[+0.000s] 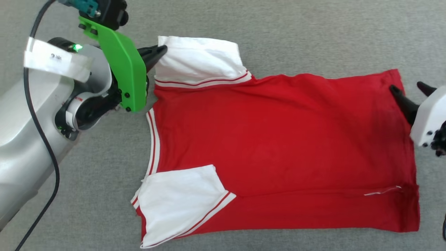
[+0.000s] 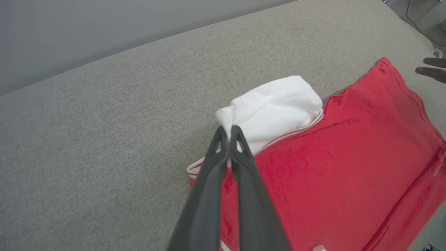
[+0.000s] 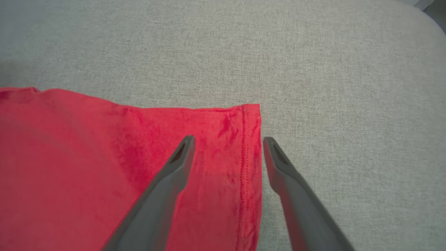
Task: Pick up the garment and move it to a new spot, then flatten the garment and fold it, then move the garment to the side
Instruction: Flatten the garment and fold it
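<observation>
Pinches the outer corner of the far white sleeve (image 2: 278, 104) between the left gripper (image 2: 228, 129) fingers, pressed tight together with only a fold of cloth between the tips; lifts that corner slightly into a small peak; holds the right gripper (image 3: 226, 139) fingers spread wide and gripping nothing, one finger (image 3: 179, 157) above the red cloth, the other (image 3: 277, 158) just past the stitched hem over bare grey; cannot tell whether either tip touches the fabric. Straddles the far hem corner of the garment (image 1: 278, 139); lies spread flat on the grey fabric surface (image 1: 313, 31), collar end toward the left gripper, hem end toward the right, plain red side up, near sleeve folded in onto the body; leaves the pinched sleeve well apart from the surface's far edge.
</observation>
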